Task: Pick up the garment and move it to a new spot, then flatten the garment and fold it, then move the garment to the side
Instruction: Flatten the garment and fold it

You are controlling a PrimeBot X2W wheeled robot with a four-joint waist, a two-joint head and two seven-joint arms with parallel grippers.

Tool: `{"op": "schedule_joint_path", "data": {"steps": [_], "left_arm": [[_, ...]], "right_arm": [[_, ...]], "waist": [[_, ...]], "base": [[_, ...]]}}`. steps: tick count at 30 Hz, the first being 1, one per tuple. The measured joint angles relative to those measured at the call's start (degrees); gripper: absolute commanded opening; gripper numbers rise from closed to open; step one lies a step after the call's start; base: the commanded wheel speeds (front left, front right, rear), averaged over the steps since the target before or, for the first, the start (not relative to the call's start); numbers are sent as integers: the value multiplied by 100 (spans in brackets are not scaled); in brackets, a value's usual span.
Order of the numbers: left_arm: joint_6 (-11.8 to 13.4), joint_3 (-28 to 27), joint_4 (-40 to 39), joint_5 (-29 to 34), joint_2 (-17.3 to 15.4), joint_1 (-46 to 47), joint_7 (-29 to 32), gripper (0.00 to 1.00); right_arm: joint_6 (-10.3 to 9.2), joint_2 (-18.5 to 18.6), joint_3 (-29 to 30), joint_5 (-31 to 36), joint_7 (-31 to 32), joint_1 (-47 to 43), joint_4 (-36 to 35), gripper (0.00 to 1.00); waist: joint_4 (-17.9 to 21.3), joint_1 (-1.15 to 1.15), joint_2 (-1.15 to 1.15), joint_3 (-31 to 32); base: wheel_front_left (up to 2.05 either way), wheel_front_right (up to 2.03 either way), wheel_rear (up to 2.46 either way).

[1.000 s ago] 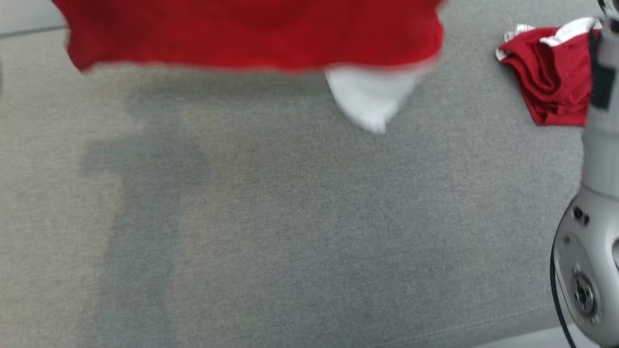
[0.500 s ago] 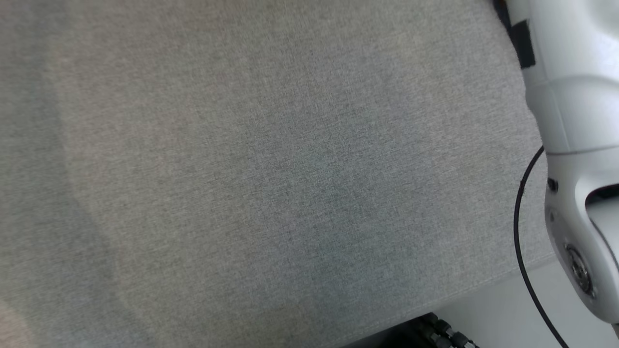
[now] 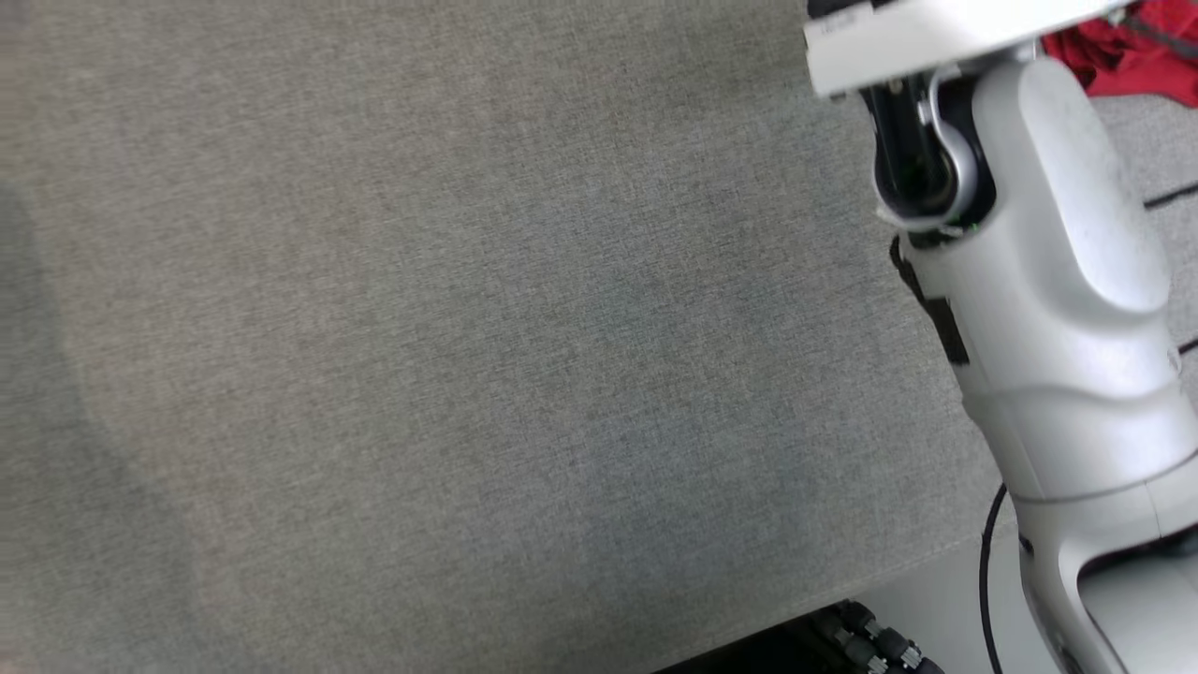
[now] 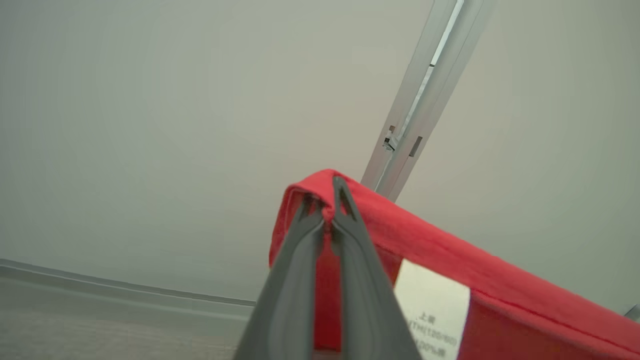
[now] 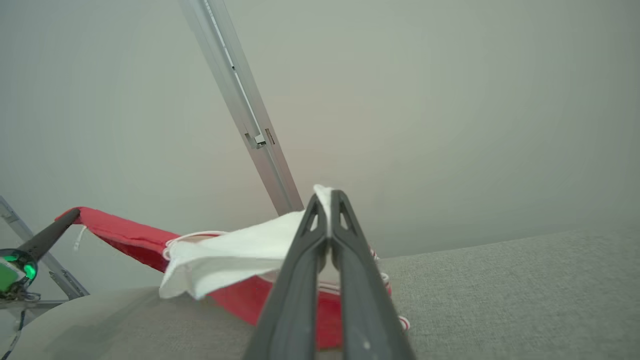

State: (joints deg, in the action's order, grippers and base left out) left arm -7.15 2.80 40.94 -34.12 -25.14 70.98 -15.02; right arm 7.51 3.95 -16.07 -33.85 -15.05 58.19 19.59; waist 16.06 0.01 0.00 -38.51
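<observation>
The left gripper (image 4: 327,212) is pinched shut on the folded edge of the red garment (image 4: 440,250), near a white label (image 4: 432,310); the right gripper (image 5: 327,210) is clamped tight on a white part of the same garment; the garment is held stretched between both, over the grey cushion (image 5: 500,280), before a pale wall (image 4: 150,125).

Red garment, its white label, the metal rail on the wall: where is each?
red garment (image 4: 500,275): left wrist view, on its stretched upper hem.
white label (image 4: 430,290): left wrist view, on its blank upper half.
metal rail (image 4: 422,95): left wrist view, on its midsection.
</observation>
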Motion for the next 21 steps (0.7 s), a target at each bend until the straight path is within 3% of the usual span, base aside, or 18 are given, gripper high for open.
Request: {"op": "schedule_joint_path", "data": {"steps": [5, 12, 21], "left_arm": [[-16, -316, -744, -198, 221, -1128, 0, 0], [-25, -641, -1874, -483, 782, -3273, 0, 0], [-26, -825, -2483, -472, 1491, -5594, 1, 0]], "right_arm": [[0, 158, 100, -122, -1, -833, -345, 0], [0, 363, 333, -388, 0, -2401, -541, 0], [1, 437, 409, -678, 8, -4308, -679, 0]], "waist": [[-153, -1, 0, 357], [-398, -1, 0, 1063], [-675, -1, 0, 2161]], "base": [[0, 0, 0], [0, 0, 0], [0, 0, 0]]}}
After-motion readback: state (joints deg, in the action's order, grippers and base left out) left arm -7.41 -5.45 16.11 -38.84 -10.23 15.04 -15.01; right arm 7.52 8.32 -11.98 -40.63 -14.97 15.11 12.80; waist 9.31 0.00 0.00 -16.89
